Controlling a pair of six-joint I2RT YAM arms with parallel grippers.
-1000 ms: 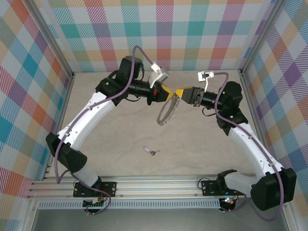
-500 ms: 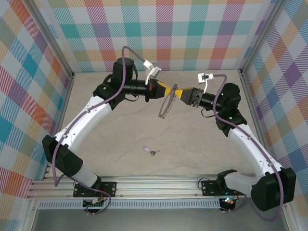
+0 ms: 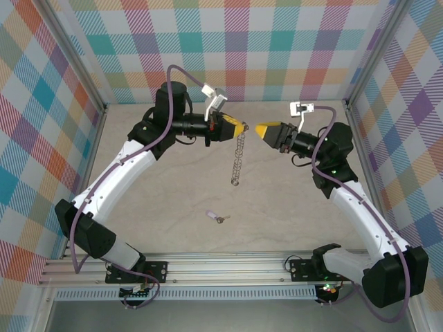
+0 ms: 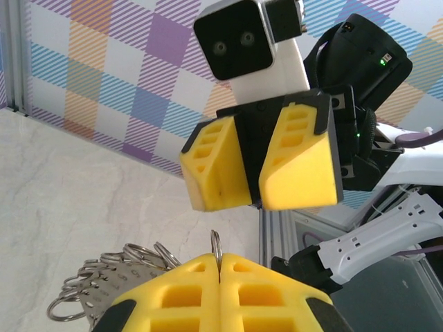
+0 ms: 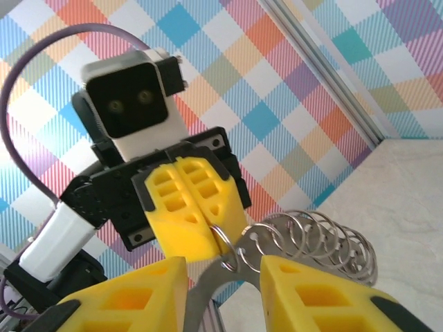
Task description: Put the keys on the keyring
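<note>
The keyring (image 3: 237, 162) hangs edge-on above the table, a grey scalloped loop with several small rings. My left gripper (image 3: 235, 129) is shut on one small ring at its top (image 4: 216, 243); the loop's body (image 4: 97, 287) hangs straight down. My right gripper (image 3: 261, 130) faces it a short way to the right, open and holding nothing. In the right wrist view the keyring (image 5: 325, 238) lies beyond my right gripper's (image 5: 223, 268) spread fingers. The keys (image 3: 216, 216), a pale tab with a brownish bit, lie on the table nearer the front.
Checkered walls with metal corner posts (image 3: 360, 111) enclose the table on three sides. An aluminium rail (image 3: 221, 266) runs along the near edge by the arm bases. The pale table top (image 3: 173, 200) around the keys is bare.
The right gripper has backed off to the right, away from the keyring. The left gripper has turned, and the keyring now hangs straight down from it.
</note>
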